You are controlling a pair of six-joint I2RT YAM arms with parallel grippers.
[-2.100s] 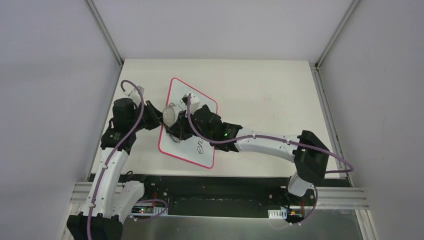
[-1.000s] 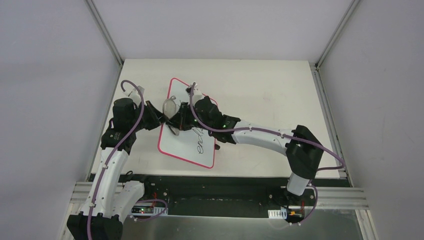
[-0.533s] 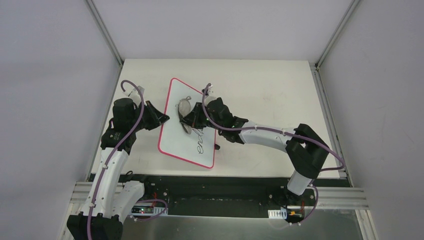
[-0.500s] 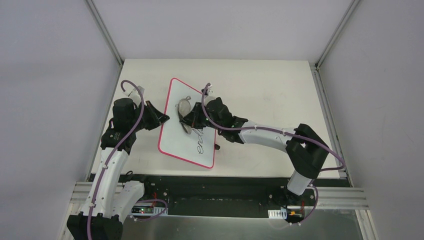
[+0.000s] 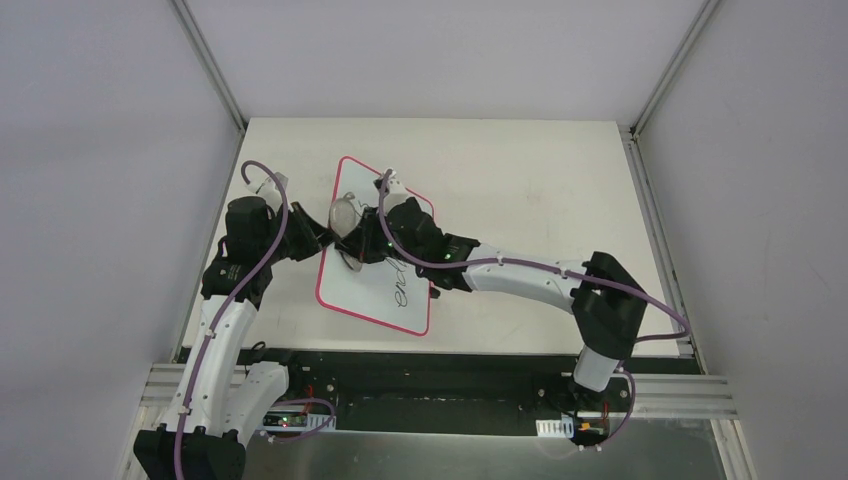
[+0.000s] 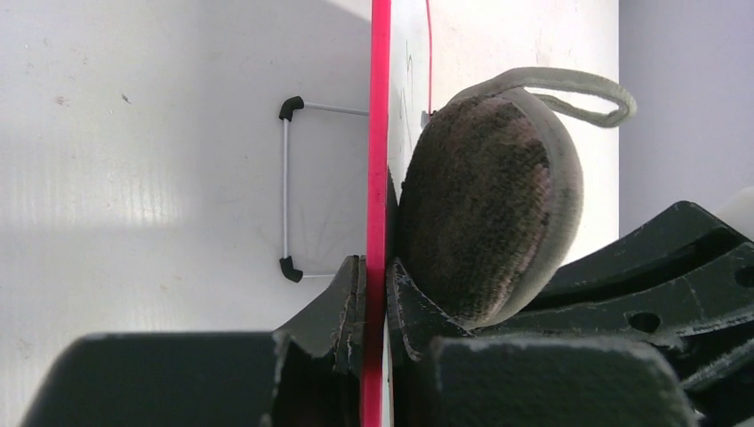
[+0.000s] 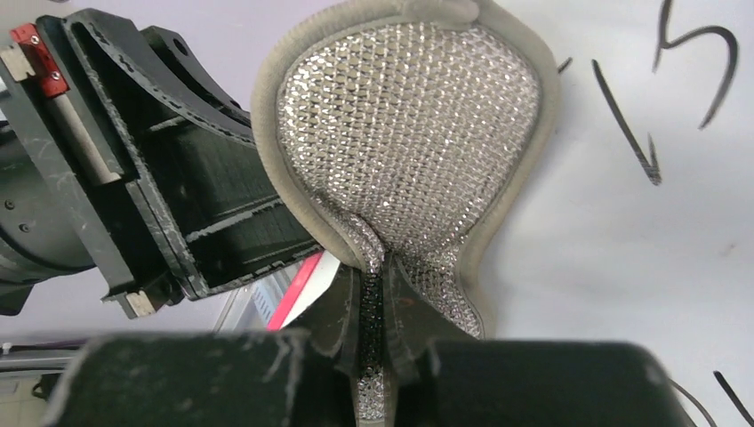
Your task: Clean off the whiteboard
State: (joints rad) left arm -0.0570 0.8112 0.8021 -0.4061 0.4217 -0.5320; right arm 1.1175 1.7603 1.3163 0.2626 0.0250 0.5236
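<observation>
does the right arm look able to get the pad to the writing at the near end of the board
Likely yes. The right gripper holds the pad over the whiteboard, and the handwriting lies on open board close beside its wrist. The left gripper only clamps the left frame edge.

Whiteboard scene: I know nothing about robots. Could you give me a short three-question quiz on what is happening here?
1. True or false: the left gripper is shut on the red edge of the whiteboard.
2. What does the right gripper hold? A: a marker. B: a grey pad. C: a cup.
3. Fill the gap: black ____ shows on the board.

Key: 1 true. 2 B. 3 handwriting.
</observation>
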